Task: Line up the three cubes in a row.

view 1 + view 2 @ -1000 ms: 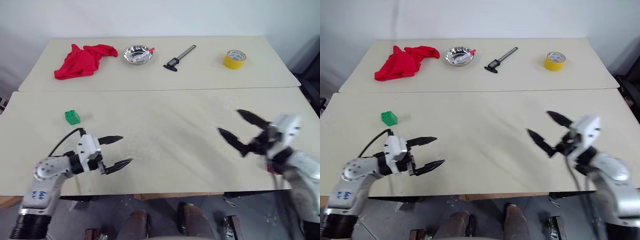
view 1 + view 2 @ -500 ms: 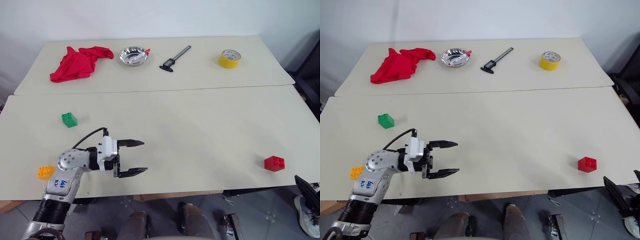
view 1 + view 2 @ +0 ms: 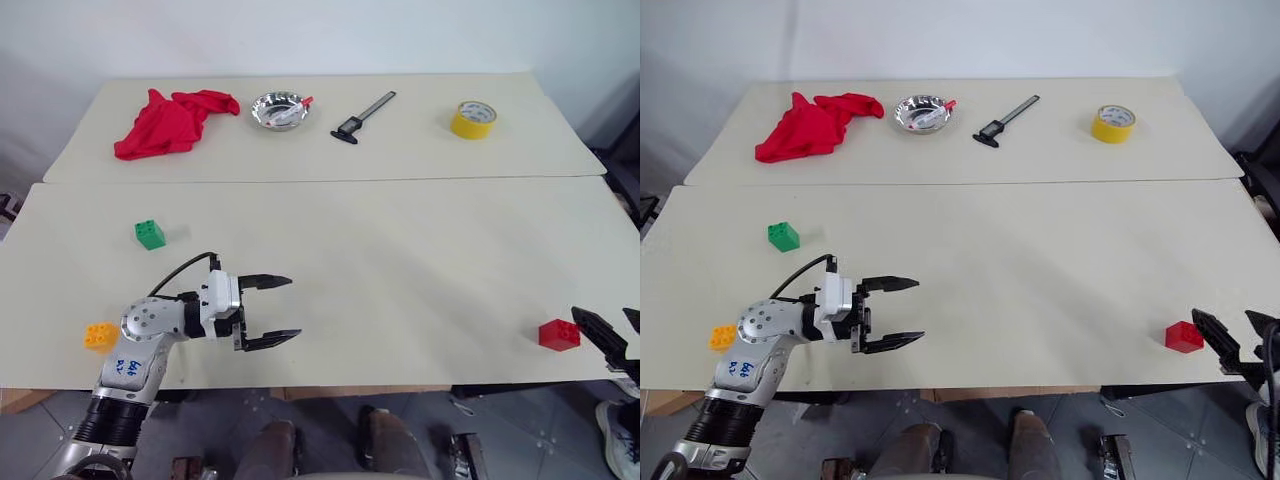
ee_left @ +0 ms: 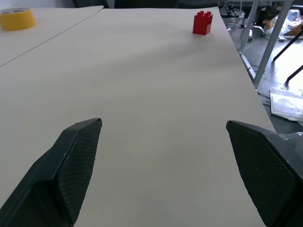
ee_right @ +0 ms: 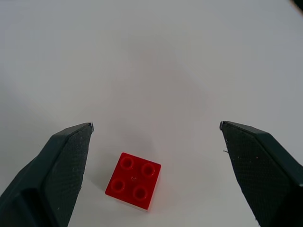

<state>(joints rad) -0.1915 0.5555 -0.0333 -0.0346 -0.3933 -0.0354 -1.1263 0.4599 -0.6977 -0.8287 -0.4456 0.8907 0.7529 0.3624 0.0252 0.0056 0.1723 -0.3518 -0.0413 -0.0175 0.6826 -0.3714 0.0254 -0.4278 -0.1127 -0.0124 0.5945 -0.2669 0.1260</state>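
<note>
- Two cream tables [image 3: 420, 290] are sitting edge to edge, the near one holding all three cubes.
- A red cloth [image 3: 168, 120] is lying crumpled on the far table's left side, with a small metal bowl [image 3: 279, 108], a black caliper [image 3: 361, 117] and a yellow tape roll [image 3: 473, 119] spread out to its right.
- The left gripper [image 3: 276, 310] is hovering over the near table's front left, jaws spread wide and empty, pointing rightward.
- The right gripper [image 3: 1233, 337] is reaching in at the front right corner, jaws wide apart, just beside the red cube [image 3: 558, 334].
- The green cube [image 3: 150, 234] is sitting far left, well apart.
- The orange-yellow cube [image 3: 99, 336] is sitting by the front left edge.
</note>
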